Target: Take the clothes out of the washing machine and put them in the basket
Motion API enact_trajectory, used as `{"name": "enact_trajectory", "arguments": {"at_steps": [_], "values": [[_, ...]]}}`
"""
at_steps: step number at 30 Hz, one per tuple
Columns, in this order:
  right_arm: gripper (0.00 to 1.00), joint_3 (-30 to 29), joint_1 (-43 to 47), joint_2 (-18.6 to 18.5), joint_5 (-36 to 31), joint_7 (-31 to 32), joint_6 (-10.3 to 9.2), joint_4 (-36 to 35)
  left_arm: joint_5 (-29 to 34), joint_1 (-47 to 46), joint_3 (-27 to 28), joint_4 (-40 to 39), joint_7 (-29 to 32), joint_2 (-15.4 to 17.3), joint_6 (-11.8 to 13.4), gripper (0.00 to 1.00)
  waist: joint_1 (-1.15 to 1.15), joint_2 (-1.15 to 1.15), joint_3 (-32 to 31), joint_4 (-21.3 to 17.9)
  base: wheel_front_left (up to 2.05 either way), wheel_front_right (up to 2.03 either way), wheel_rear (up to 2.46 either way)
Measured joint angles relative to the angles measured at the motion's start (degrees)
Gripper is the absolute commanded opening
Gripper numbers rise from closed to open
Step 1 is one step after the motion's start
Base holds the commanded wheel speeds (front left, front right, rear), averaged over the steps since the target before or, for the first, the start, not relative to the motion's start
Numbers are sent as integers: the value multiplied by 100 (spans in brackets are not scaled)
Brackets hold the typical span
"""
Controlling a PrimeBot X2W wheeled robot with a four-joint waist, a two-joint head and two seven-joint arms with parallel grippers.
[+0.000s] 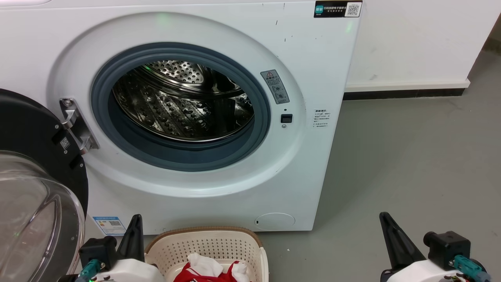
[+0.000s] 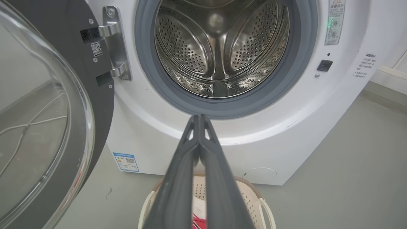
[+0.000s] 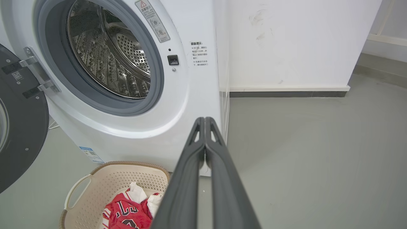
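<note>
The white washing machine (image 1: 321, 129) stands with its black-framed glass door (image 1: 35, 203) swung open to the left. Its steel drum (image 1: 184, 102) shows bare metal, with no fabric inside (image 2: 219, 47). The cream basket (image 1: 231, 244) sits on the floor right in front of the machine, and the red clothes (image 3: 127, 213) with white trim lie crumpled in it. My left gripper (image 1: 135, 225) is shut and holds nothing, at the basket's left rim. Far to the basket's right, my right gripper (image 1: 385, 221) is shut too, over bare floor.
Grey floor (image 1: 411, 164) stretches to the right of the machine up to a white wall with a dark skirting (image 1: 403, 93). The open door (image 2: 47, 127) takes up the space at the left.
</note>
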Motion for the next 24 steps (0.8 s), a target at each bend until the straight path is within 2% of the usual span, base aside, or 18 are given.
{"name": "enact_trajectory", "arguments": {"at_steps": [24], "values": [[0,-96,-342,-132,2717,5,-1,517,-2326,-244,315,255,336,-197,-357,0,0,0,69,24,0,0,0]]}}
